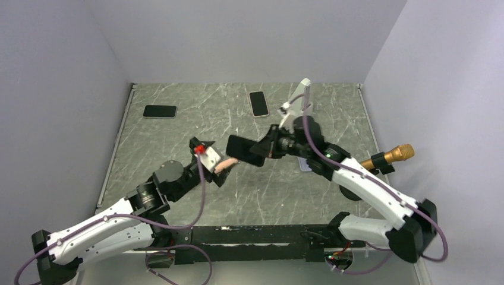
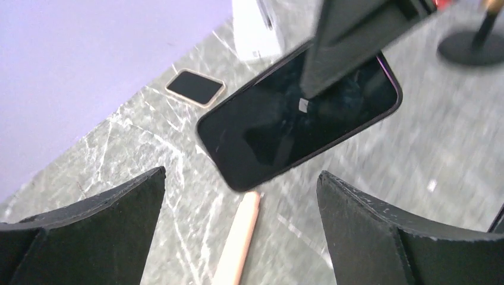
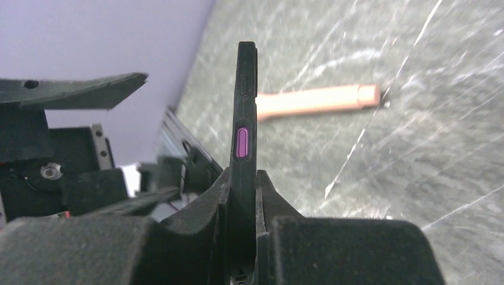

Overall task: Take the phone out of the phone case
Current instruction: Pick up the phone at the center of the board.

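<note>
black phone case (image 1: 245,149), phone (image 2: 285,130) inside, hangs at the centre of the top view, its right end pinched by the closed right gripper (image 1: 265,148); the left gripper (image 1: 221,168) is wide open beside it. case seems soft, phone stiff and fragile, so peel a free corner.

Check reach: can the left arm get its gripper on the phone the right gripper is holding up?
Probably yes. The left gripper is open, the phone has its free end just ahead of it, and the right gripper clamps only the other end; nothing sits between.
</note>
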### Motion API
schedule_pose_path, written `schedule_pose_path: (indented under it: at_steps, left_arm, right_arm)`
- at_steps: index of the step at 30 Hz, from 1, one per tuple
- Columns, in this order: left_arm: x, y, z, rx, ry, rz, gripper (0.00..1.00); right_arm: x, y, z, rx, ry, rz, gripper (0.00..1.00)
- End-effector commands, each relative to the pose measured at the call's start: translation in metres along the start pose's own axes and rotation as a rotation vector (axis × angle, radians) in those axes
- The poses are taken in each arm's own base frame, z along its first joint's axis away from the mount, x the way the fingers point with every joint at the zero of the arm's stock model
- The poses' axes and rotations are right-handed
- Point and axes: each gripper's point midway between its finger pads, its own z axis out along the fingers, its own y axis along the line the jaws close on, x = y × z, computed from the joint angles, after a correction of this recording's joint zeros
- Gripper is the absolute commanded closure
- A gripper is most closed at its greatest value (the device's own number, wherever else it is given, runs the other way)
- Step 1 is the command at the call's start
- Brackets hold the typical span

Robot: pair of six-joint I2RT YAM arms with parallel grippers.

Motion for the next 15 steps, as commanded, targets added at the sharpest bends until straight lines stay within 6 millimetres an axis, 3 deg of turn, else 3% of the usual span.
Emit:
schedule_pose_path:
  at_steps: [1,4,7,11,13,15]
  left_arm:
    - [-0.070,0.038,-0.016,-0.180,-0.184,-0.401,0.01]
    - [-0.087,0.053,-0.024,-0.240,-0.210,-0.606,0.01]
    - [-0.084,0.062,-0.026,-0.279,-0.215,-0.875,0.00]
    - [-0.075,0.046,-0.011,-0.130,-0.248,-1.224,0.01]
    - [-0.089,0.040,-0.006,0.000,-0.362,-1.369,0.01]
    - [-0.097,0.032,-0.003,0.106,-0.441,-1.406,0.06]
  right_arm:
    - [-0.064,0.044,-0.048,-0.255,-0.286,0.055,1.00]
    - [-0.074,0.046,-0.065,-0.287,-0.375,0.062,1.00]
    - [-0.081,0.054,-0.082,-0.360,-0.466,0.084,1.00]
    - [-0.087,0.062,-0.100,-0.455,-0.568,0.133,1.00]
    - [-0.089,0.063,-0.105,-0.482,-0.597,0.155,1.00]
    - [-0.090,0.064,-0.107,-0.506,-0.613,0.169,1.00]
